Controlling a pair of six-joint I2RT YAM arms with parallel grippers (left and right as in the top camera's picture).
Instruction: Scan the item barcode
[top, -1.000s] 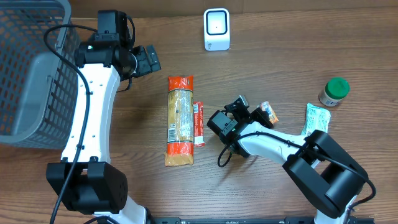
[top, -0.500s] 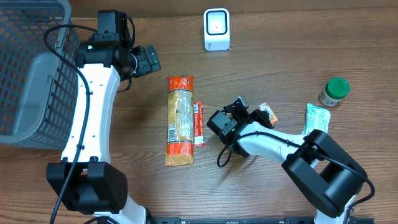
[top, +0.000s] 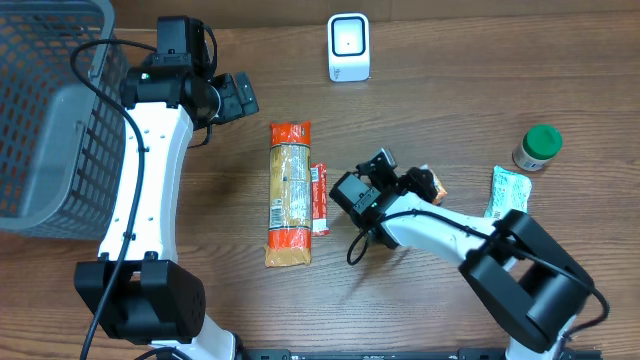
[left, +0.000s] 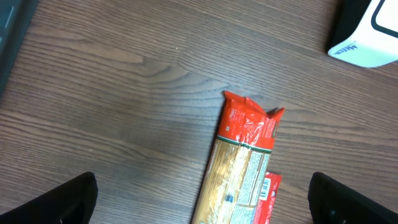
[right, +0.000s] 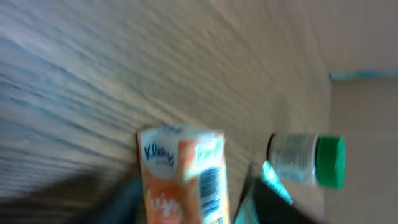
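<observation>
Well short of the scanner (top: 348, 47), the orange packet (right: 181, 177) sits on the tabletop (top: 480, 90) just beyond the right gripper's (top: 408, 176) jaws, blurred as they open, while the left gripper's (top: 240, 97) jaws gape empty; a loose lift could drop it.

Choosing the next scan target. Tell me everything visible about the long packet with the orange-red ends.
The long packet lies flat on the wooden table, with one end pointing toward the robot and the other away. Both ends are orange-red crinkled film, and the far one is crimped. The middle is pale yellow with a printed label panel, though its text is too small to read. A slim red packet lies against its right side. No gripper touches the long packet.
</observation>
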